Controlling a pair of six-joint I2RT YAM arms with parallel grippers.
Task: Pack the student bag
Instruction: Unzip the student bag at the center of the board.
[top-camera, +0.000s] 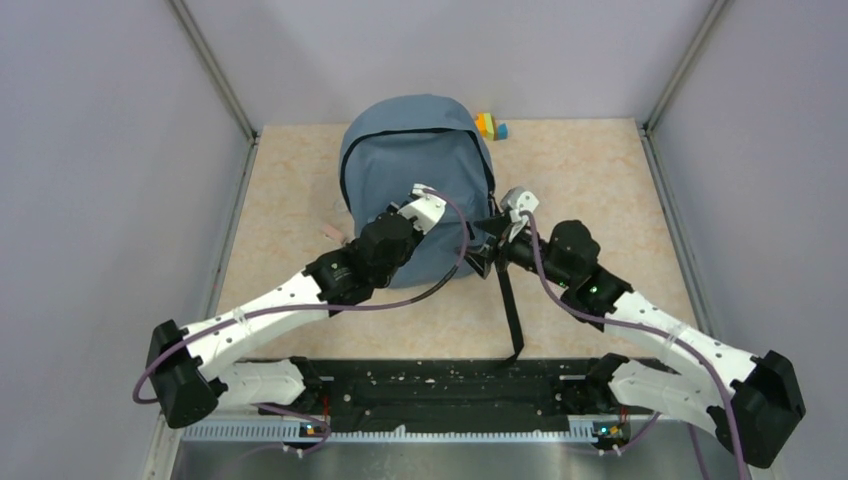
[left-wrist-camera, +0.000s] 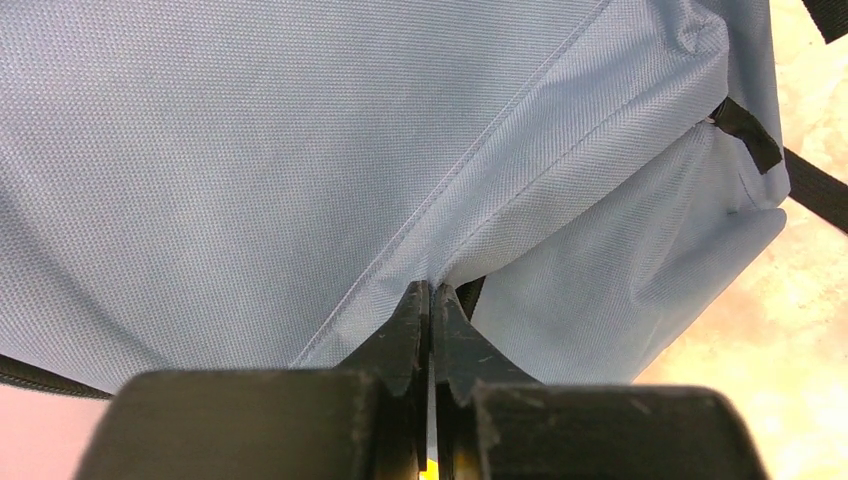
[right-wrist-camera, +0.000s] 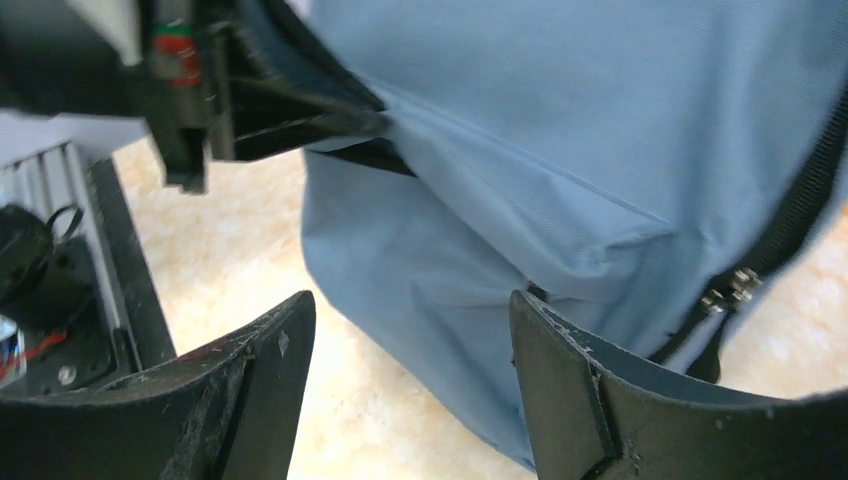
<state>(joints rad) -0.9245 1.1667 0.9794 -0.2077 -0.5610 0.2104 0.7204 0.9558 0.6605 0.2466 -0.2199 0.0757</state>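
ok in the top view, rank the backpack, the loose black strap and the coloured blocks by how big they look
1. student bag, by far the largest
2. black strap, long but thin
3. coloured blocks, smallest, also farthest from the camera

Beige table (top-camera: 600, 200): student bag (top-camera: 415, 160), coloured blocks (top-camera: 490, 126).

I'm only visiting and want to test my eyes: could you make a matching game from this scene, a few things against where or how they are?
1 left gripper
2 right gripper
3 colourful toy
4 black strap

A open
B at the table's far edge
C shut on the backpack's fabric
D running from the backpack toward the near edge

Pairs: 1-C, 2-A, 3-B, 4-D
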